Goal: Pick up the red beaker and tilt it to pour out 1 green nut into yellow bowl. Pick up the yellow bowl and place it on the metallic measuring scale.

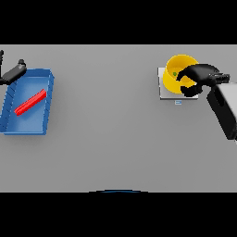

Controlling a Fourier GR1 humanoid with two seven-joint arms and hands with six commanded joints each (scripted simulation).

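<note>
The bowl point(178, 74) sits on the scale point(169, 92) at far right; the right hand point(196, 78) curls its fingers over the bowl's right rim, so release means lifting rightward. Left hand point(14, 72) idles far left.

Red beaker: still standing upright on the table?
No. The red beaker lies on its side inside the blue tray, not on the bare table.
</note>
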